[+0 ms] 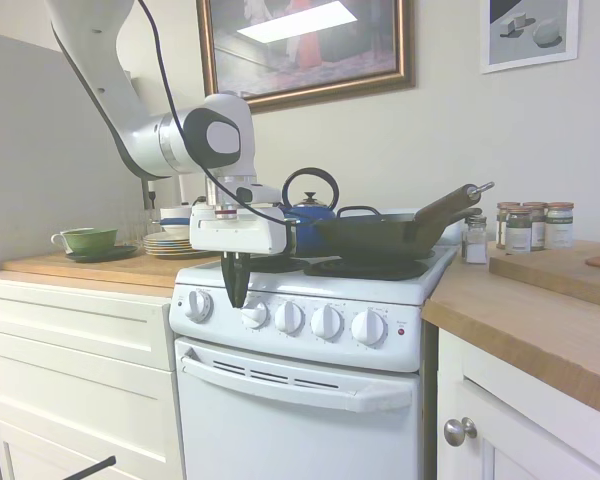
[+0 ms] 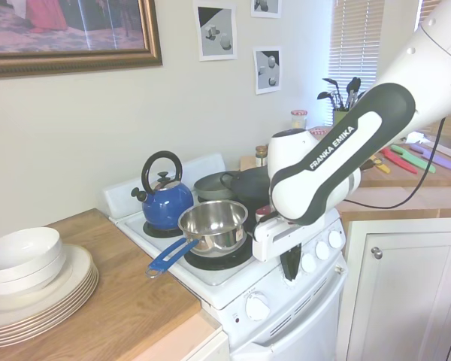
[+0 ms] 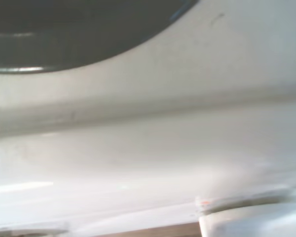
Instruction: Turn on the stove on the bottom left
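Stove (image 1: 310,345) — white, between wood counters (image 1: 540,320) | end effector (image 1: 236,285) at knobs (image 1: 288,317) — fingers together

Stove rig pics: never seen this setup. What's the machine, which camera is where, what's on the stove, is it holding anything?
A white robot arm with a two-finger gripper works at a white stove. Two pictures come from room cameras on opposite sides; the blurry third comes from a wrist camera, close above the stove's white top. On the cooktop stand a blue kettle, a steel saucepan with a blue handle, and a dark skillet. The gripper points down before the knob panel, between the first knob and the second knob. Its jaws look closed and hold nothing.
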